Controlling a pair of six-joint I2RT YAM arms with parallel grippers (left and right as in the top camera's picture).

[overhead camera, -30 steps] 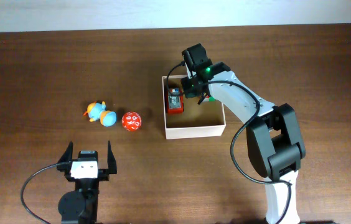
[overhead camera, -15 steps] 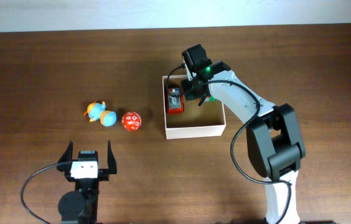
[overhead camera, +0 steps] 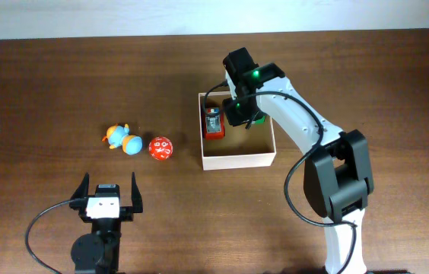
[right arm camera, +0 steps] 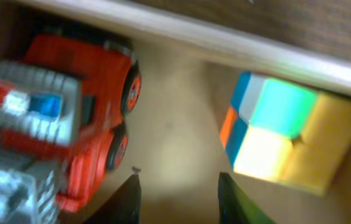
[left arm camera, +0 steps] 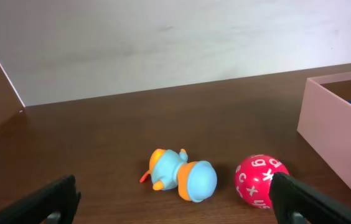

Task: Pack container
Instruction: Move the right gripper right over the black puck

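Reading this as mid-pack: the container [overhead camera: 237, 160] sits right of table centre, toward the far edge, with a red truck [overhead camera: 213, 122] along its left wall and a multicolour cube [right arm camera: 275, 137] close to a white wall (overhead mostly hides it under the arm). The right gripper [right arm camera: 178, 202] hangs inside the box, fingers spread and nothing between them. Bare cardboard shows in the gap, with the truck on one side and the cube on the other. Two toys are outside, a blue-orange duck [overhead camera: 120, 138] and a red ball [overhead camera: 160, 148], both left of the container. The ball is near its left wall but apart from it, and the duck is just beside the ball on the side away from the box. The left gripper [overhead camera: 109, 189] is at the near edge, left half, spread and empty, with both toys ahead of it toward the far edge. By my read the left arm is nearer, since the right would have to cross the box wall. The duck's long axis runs roughly left-right, in line with the left jaws' opening, so it probably needs a wrist turn, or take the ball first. The drop-off lies ahead-right of the left gripper.
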